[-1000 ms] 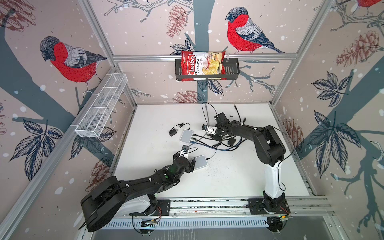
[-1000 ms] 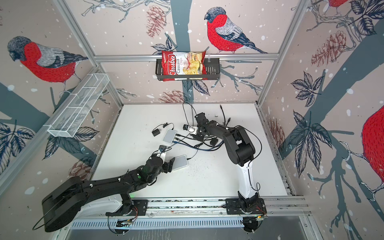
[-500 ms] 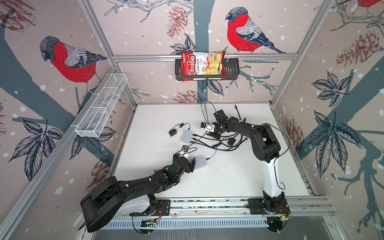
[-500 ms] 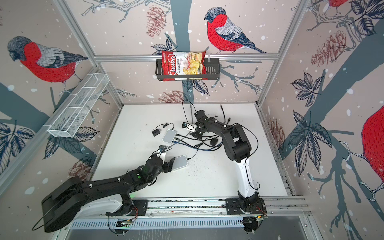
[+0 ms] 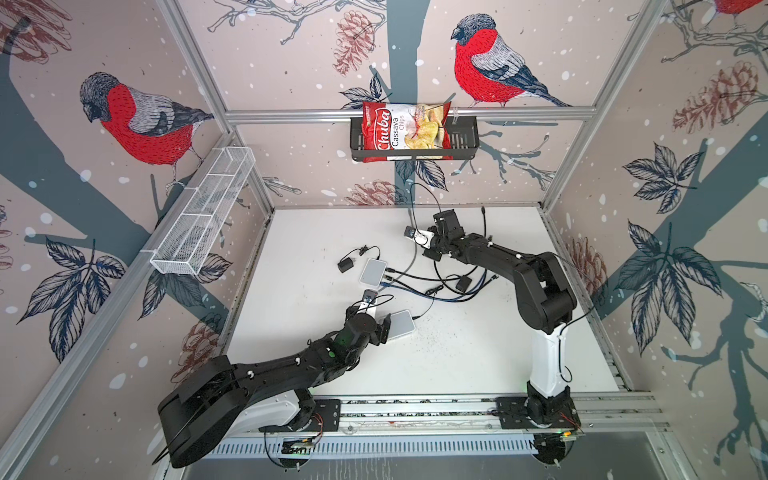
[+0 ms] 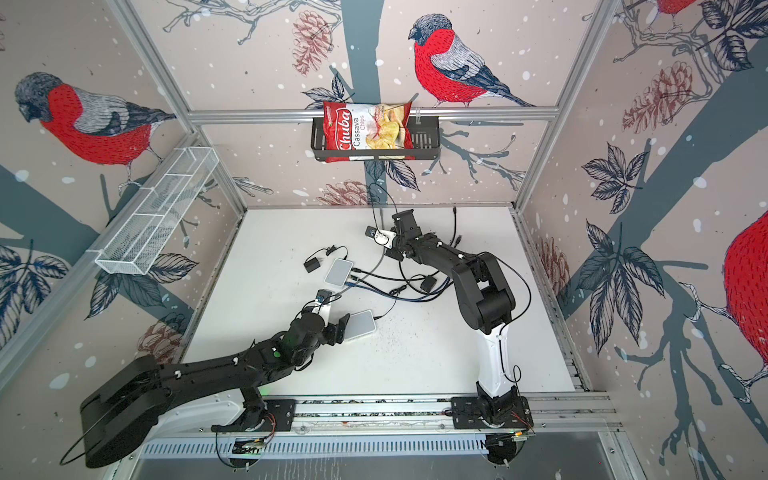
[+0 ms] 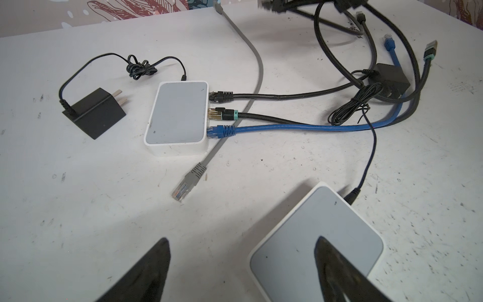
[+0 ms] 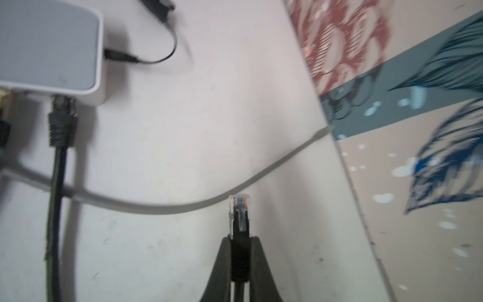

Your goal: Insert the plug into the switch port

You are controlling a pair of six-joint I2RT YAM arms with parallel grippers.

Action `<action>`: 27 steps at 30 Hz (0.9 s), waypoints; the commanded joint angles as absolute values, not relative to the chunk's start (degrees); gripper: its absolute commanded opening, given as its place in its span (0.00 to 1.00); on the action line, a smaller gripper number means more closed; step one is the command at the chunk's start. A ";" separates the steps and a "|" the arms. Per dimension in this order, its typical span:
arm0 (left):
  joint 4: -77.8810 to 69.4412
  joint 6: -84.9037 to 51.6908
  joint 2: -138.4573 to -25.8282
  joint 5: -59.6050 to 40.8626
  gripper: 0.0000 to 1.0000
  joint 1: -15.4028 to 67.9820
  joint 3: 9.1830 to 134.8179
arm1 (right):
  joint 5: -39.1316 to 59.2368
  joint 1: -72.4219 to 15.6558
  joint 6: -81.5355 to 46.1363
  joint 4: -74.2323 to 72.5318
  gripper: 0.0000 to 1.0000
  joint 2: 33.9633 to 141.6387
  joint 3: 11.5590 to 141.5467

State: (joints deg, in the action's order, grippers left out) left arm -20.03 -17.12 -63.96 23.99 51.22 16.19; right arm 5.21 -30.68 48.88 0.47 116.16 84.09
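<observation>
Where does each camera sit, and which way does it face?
Both top views: high above the front rail, looking down on the table; left arm and right arm show whole.
Left wrist: behind the open left gripper, facing the far switch, near switch in the foreground; both fingers show.
Right wrist: behind the right gripper shut on the plug, facing left across the table; fingertips show.
Shared: both wrist views show the far switch and grey cable.

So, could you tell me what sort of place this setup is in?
Probably a robot test cell in a lab: an aluminium frame holds bird-print wall panels, the left arm and right arm are bolted to a base rail, and the white tabletop carries network switches and cables.
</observation>
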 commanded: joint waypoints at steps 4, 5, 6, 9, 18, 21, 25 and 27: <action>-20.81 -17.23 -63.89 23.78 0.85 51.13 16.42 | -2.75 -29.65 46.76 -15.48 0.00 112.25 81.24; -20.87 -17.15 -63.98 23.81 0.85 51.10 16.51 | -3.44 -29.26 46.81 -16.50 0.00 111.77 80.81; -20.84 -17.14 -63.94 23.87 0.85 51.15 16.52 | -3.56 -28.77 46.87 -17.09 0.01 111.31 80.45; -20.95 -16.88 -64.16 23.74 0.85 51.14 16.72 | -4.25 -27.46 47.21 -18.28 0.00 109.67 79.63; -22.48 -15.71 -64.69 24.23 0.95 51.06 18.75 | 4.39 -28.38 48.94 -2.04 0.01 100.19 72.51; -22.19 -13.45 -66.34 23.05 0.96 50.35 21.20 | 6.74 -30.39 46.59 -0.99 0.01 96.33 65.23; -24.62 -7.65 -69.83 19.12 0.97 49.47 23.95 | 9.72 -32.15 42.09 -0.70 0.01 92.09 57.38; -26.35 -4.85 -71.74 17.69 0.97 49.39 24.99 | 10.58 -32.93 40.80 -1.47 0.01 90.30 54.11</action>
